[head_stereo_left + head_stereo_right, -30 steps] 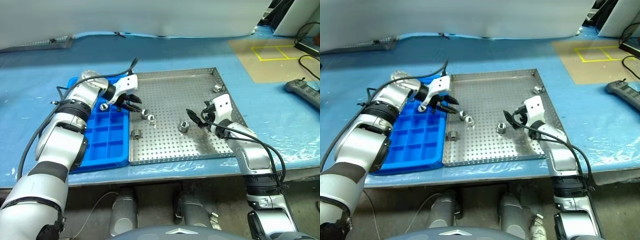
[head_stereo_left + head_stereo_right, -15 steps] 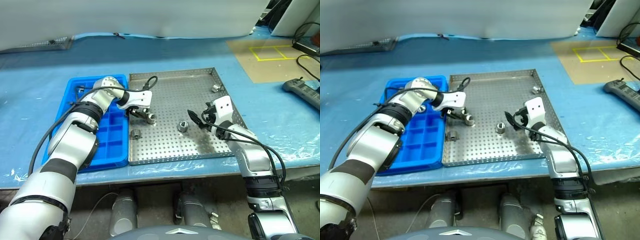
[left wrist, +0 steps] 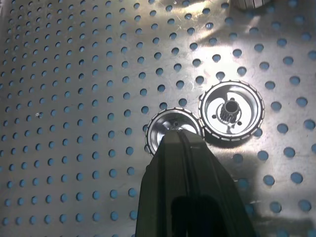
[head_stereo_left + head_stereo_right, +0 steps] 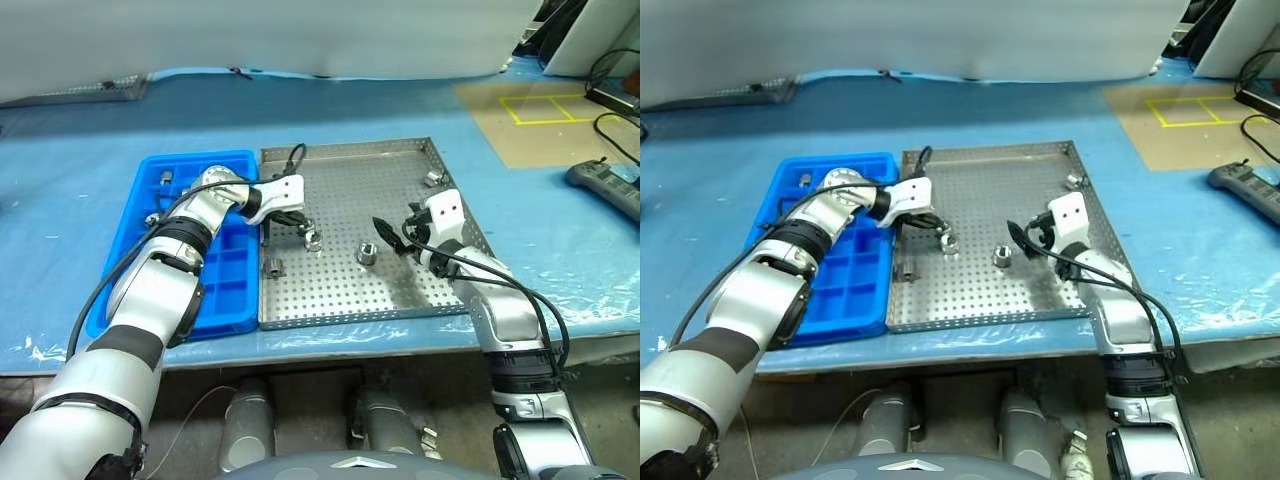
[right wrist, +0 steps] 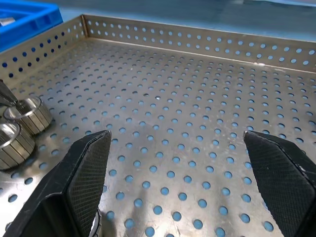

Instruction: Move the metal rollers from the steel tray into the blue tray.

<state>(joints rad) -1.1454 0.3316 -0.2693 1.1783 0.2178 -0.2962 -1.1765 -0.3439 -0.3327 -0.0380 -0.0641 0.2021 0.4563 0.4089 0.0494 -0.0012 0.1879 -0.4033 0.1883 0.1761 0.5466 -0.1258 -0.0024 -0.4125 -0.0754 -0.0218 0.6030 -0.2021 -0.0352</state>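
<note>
While the left gripper [image 3: 180, 140] is closed just above one of two touching metal rollers [image 3: 174, 133] near the steel tray's [image 4: 400, 290] left edge, the right gripper [image 5: 180, 163] gapes empty.

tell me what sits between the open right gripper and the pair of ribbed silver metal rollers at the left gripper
One lone metal roller stands on the perforated steel tray between the right gripper and the roller pair at the left gripper, seen in the left eye view.
</note>
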